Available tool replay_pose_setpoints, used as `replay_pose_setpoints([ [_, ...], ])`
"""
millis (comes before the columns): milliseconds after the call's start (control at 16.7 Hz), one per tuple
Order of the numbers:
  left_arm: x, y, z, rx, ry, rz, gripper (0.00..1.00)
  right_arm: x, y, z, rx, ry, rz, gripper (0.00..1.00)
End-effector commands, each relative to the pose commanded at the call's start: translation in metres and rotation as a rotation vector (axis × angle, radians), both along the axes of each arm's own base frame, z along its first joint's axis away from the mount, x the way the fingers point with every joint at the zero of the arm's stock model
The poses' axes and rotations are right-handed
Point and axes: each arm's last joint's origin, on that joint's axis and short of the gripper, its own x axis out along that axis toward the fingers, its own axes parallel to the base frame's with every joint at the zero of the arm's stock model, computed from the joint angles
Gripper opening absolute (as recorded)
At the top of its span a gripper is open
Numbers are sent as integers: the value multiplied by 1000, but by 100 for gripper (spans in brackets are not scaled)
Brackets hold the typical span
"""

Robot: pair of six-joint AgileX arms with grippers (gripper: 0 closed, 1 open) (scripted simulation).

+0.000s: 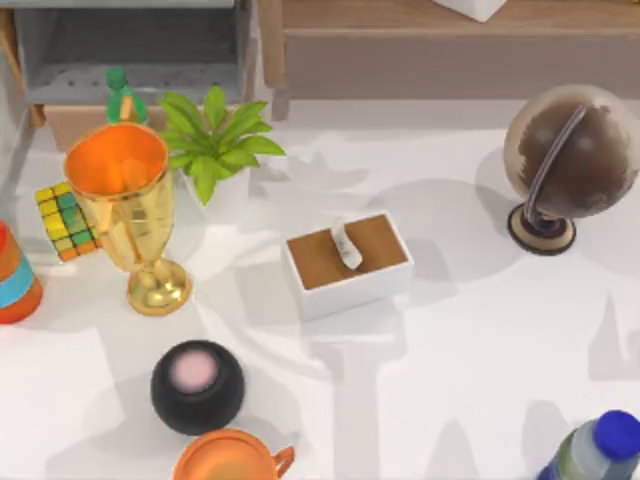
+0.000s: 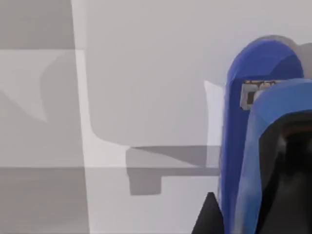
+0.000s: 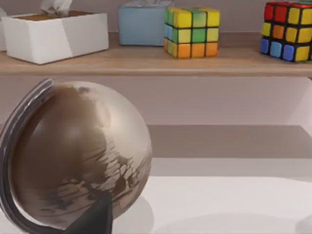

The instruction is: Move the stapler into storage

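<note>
White tabletop and pale grey panels make up the setting. In the left wrist view the stapler (image 2: 239,146) stands close to the camera, a slim blue body with a rounded end and a small metal plate near it. It is seen against flat grey walls and an edge of a white panel. We cannot tell which compartment these belong to. The left gripper (image 2: 243,214) is clamped on the stapler, with a dark fingertip (image 2: 208,217) just beside the blue edge and a black mass over the stapler's lower part.

On the table (image 1: 480,350) in the top view, a tissue box (image 1: 348,262) sits near the middle. To its left stands a gold trophy (image 1: 128,215) with an orange inside, and a colour cube (image 1: 66,220) is just beside it on the left. A plant (image 1: 215,140) is behind the trophy, near a grey cabinet (image 1: 130,50) at the top left. A black ball (image 1: 197,386) lies nearer the front, with an orange cup (image 1: 230,458) just below it. A globe (image 1: 570,160) stands at the right, below a wooden shelf (image 1: 450,40). A blue-capped bottle (image 1: 600,450) is at the bottom right corner.

The right gripper (image 3: 95,217) hangs near the globe, facing the shelf. Whether it is apart or together, we cannot tell.
</note>
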Motion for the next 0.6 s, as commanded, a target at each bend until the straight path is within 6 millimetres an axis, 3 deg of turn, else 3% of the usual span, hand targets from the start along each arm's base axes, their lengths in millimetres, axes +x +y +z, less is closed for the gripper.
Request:
replay_pose_setpoints([
  [300, 0, 0, 0, 0, 0, 0, 98, 0, 0, 0, 0, 0, 0, 100],
  [600, 0, 0, 0, 0, 0, 0, 100, 0, 0, 0, 0, 0, 0, 100],
])
